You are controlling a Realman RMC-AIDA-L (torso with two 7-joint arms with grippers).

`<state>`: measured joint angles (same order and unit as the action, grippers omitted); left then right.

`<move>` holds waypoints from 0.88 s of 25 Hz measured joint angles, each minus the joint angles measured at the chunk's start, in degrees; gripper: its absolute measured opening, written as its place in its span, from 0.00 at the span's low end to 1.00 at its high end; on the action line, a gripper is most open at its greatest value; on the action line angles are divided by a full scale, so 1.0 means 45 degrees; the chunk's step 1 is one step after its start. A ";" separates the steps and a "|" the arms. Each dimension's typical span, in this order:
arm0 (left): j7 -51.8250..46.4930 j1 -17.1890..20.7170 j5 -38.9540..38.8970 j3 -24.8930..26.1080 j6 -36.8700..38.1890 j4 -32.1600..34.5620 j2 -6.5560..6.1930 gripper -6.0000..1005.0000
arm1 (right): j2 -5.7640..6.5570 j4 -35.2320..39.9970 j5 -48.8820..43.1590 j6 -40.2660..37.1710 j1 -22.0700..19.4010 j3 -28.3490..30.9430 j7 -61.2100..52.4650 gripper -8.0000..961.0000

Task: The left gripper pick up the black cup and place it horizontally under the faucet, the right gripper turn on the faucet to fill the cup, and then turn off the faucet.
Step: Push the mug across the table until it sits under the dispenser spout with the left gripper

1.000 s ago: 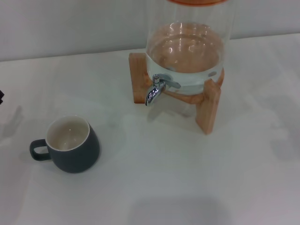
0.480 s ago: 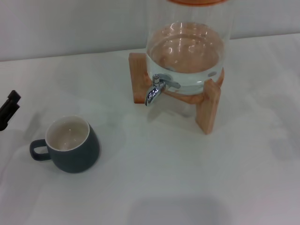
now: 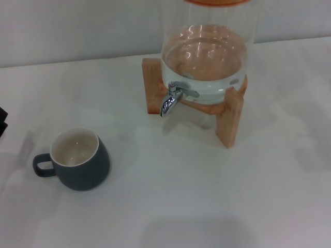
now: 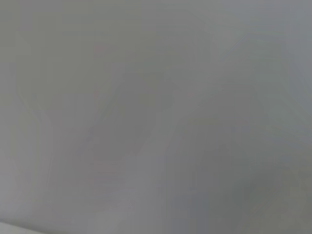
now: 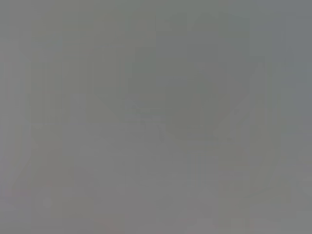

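Observation:
The black cup (image 3: 77, 160) stands upright on the white table at the front left, its cream inside showing and its loop handle pointing left. The chrome faucet (image 3: 170, 100) juts from the glass water dispenser (image 3: 204, 51) at the back centre, well to the right of the cup and farther back. Only a dark sliver of my left gripper (image 3: 1, 121) shows at the left edge, left of the cup and a little behind it, apart from it. My right gripper is out of view. Both wrist views show only plain grey.
The dispenser holds water and rests on a wooden stand (image 3: 230, 116) whose front leg reaches toward the table's middle. A white wall runs behind the white table (image 3: 196, 196).
My left gripper, which had reached in from the left edge half a second ago, has drawn back so only its tip shows. The cup and the faucet have not moved.

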<state>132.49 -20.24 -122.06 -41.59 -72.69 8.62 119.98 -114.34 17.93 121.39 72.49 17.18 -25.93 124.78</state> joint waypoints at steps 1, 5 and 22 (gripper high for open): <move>0.0212 -0.0073 -0.0115 0.0001 -0.0006 -0.0204 0.0000 0.77 | 0.0000 0.0000 -0.0001 -0.0053 0.0026 0.0000 0.0006 0.84; 0.0705 -0.0421 -0.0238 0.0004 -0.0016 -0.0867 -0.0002 0.77 | 0.0000 0.0000 -0.0003 -0.0146 0.0058 0.0000 0.0020 0.84; 0.0533 -0.0738 -0.0403 -0.0074 -0.0044 -0.1446 -0.0072 0.77 | -0.0006 -0.0001 -0.0004 -0.0370 0.0125 0.0000 0.0201 0.84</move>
<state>134.89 -23.56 -123.87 -41.92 -72.89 2.11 119.65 -114.37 17.93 121.37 70.82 17.74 -25.93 125.68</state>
